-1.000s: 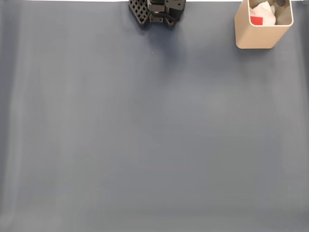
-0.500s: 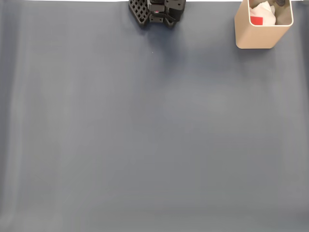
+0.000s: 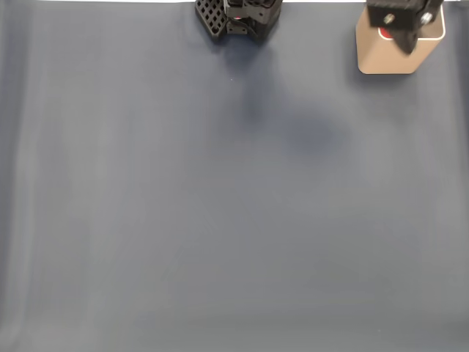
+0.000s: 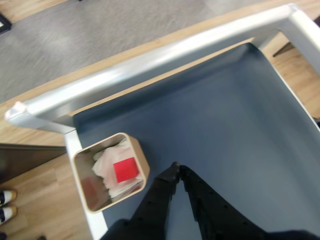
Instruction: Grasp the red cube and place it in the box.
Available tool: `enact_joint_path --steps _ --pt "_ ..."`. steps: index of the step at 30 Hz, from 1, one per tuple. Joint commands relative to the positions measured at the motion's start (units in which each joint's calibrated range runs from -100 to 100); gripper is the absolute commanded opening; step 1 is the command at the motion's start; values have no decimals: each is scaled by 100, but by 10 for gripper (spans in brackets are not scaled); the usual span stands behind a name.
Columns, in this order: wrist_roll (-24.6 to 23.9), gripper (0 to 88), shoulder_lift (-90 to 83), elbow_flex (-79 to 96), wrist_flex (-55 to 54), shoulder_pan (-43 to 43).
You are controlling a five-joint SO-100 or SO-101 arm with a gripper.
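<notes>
Wrist view: my gripper (image 4: 177, 167) enters from the 6 o'clock edge, its two black fingers (image 4: 165, 186) pressed together at the tips with no gap between them and nothing held. The tips hang over the dark blue-grey mat (image 4: 225, 125), just at 3 o'clock of the box (image 4: 142, 162), apart from its wall. The box is a beige container with rounded corners, standing at the corner of the mat near 8 o'clock of the picture. Inside it the red cube (image 4: 125, 170) lies on crumpled pale material (image 4: 107, 160), one flat face turned up toward the camera, nearer the wall on my gripper's side. A silver metal rail (image 4: 165, 50) runs along the mat's far edge from 9 o'clock toward 2 o'clock, with wooden flooring (image 4: 40, 185) beyond the table at 8 o'clock, where the toes of two shoes (image 4: 6, 205) show at the picture's edge.

Fixed view: the mat (image 3: 220, 191) covers the table. The box (image 3: 385, 59) stands at 1 o'clock of the picture, and part of my black arm (image 3: 399, 18) hangs above its opening, hiding most of the interior; a sliver of the red cube (image 3: 384, 33) shows under it. My arm's black base (image 3: 238, 16) sits at 12 o'clock.
</notes>
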Motion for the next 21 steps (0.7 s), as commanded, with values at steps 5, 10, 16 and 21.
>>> enact_joint_path --steps 5,10,16,21 --pt "190 1 -444 221 -351 1388" --pt "259 1 -842 631 -613 2425" --pt "244 1 -885 768 -843 3085" --pt "200 1 -807 841 -1048 3525"
